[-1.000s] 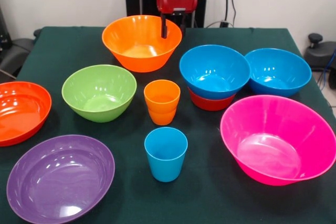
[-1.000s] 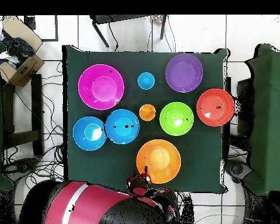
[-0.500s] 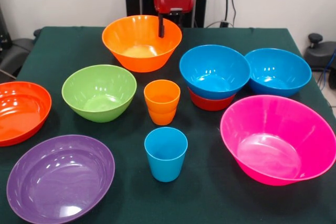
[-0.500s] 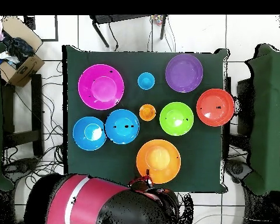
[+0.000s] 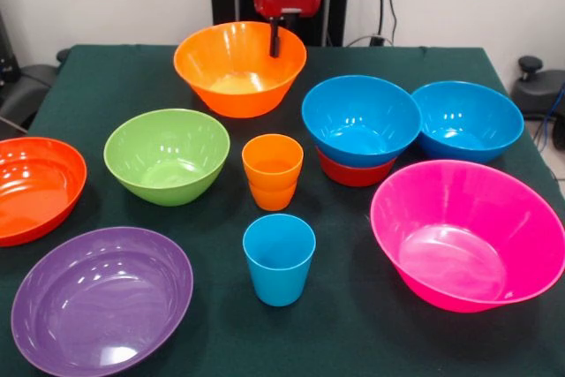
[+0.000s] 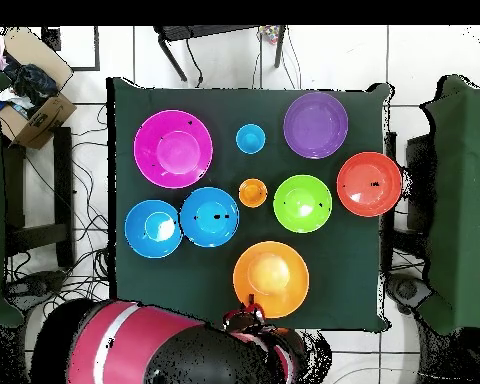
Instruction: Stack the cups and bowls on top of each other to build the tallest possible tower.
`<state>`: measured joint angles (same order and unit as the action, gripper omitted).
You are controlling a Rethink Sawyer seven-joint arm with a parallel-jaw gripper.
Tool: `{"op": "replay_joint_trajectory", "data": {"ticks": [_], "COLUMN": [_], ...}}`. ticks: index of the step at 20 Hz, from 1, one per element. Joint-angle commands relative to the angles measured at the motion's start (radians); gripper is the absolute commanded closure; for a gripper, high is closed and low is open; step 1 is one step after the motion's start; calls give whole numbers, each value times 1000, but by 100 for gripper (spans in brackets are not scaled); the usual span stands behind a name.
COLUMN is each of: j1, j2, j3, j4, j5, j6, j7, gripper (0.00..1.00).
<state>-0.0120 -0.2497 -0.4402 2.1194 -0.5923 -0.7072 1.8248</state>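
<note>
The claw (image 5: pixel 276 37) pinches the back rim of the orange bowl (image 5: pixel 238 72) at the top of the frame. The blue cup (image 5: pixel 278 258) stands alone in the middle of the counter (image 5: pixel 353 324).

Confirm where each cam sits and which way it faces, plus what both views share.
Front view: raised, looking down across the table, facing the robot; the claw hangs at the far rim of the orange bowl, red wrist above it.
Overhead view: above the table, looking straight down; the red and black arm fills the bottom edge, claw at the orange bowl.
Shared: all bowls and cups, e.g. the light blue cup, turned half round between views.
</note>
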Motion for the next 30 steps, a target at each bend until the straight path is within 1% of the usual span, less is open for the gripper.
{"op": "replay_joint_trajectory", "data": {"ticks": [1, 3, 4, 7, 8, 9, 12, 15, 17, 20, 22, 24, 27, 29, 30], "j1": [50, 65, 53, 37, 21, 14, 33, 59, 72, 93, 114, 133, 142, 154, 170], "j2": [-72, -146, -208, -254, -396, -457, -571, -669, -720, -764, -781, -780, -769, -752, -737], "j3": [44, 41, 61, 83, 134, 157, 173, 188, 199, 216, 219, 233, 277, 291, 288], "j4": [-62, -48, -36, -24, 9, 25, 55, 73, 77, 65, 52, 33, 9, -7, -23], "j5": [0, -39, -74, -89, -126, -135, -108, -54, -38, -18, 4, 36, 78, 104, 115], "j6": [-17, 65, 128, 174, 300, 359, 475, 594, 662, 735, 761, 784, 825, 830, 830], "j7": [66, 76, 95, 116, 138, 138, 100, 64, 42, 32, 54, 86, 102, 113, 119], "gripper": [100, 100, 100, 100, 100, 100, 100, 100, 100, 100, 100, 100, 100, 100, 100]}}
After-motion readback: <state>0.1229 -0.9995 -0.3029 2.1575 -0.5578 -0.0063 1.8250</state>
